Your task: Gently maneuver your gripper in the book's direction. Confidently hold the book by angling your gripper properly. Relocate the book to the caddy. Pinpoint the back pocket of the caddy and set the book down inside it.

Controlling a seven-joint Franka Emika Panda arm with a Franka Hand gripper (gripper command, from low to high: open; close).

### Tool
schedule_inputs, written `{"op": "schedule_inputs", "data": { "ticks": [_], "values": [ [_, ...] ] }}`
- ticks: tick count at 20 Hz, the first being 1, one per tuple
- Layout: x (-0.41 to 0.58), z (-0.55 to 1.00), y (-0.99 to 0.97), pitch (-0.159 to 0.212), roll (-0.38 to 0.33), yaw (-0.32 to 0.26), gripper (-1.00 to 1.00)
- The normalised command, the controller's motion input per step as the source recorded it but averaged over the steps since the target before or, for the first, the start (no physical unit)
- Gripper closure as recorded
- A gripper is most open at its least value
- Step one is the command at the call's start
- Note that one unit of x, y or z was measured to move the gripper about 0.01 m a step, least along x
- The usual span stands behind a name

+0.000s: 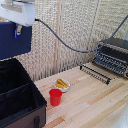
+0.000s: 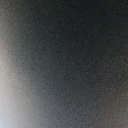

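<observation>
Holding the book [image 1: 14,41] aloft at the exterior view's upper left, my tool [image 1: 18,31] comes down onto its top edge from above. The white block of the tool sits over the book; one pale, blue-tipped finger [image 1: 18,30] shows against the navy cover. The book hangs upright, broad face toward the camera, clear of everything below it. Tool clamped on the book, fingers pinching its upper edge.

The caddy [image 1: 20,107] stands directly beneath, at the exterior view's lower left, open-topped, black fabric walls and inner dividers visible. The back pocket [image 1: 10,75] lies along the caddy's rear wall, just under the book's lower edge; book and pocket are apart, not touching.

On the wooden surface [image 1: 95,105]: a red cup [image 1: 55,96] just beside the caddy's wall toward the exterior view's right, and behind it a small white dish [image 1: 61,84] with yellow pieces in it. A black toaster oven [image 1: 114,56] sits well apart at the exterior view's right, door folded down. A dark cable [image 1: 60,39] trails from the arm across the woven backdrop.

Wrist view: only a dark, blurred surface, lighter at one side. Cannot tell what it is.
</observation>
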Motion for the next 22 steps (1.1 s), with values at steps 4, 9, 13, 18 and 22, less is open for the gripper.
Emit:
{"op": "schedule_inputs", "data": {
  "ticks": [4, 9, 13, 18, 22],
  "values": [
    [0.728, 0.08, 0.63, 0.141, 0.000, 0.000, 1.00],
    [0.613, -0.09, 0.63, 0.131, -0.029, 0.002, 1.00],
    [0.426, -0.12, 0.48, 0.166, -0.078, 0.003, 1.00],
    [0.140, 0.16, -0.01, 0.218, -0.083, 0.000, -1.00],
    [0.008, 0.46, -0.37, 0.107, -0.034, 0.050, -1.00]
  ]
}}
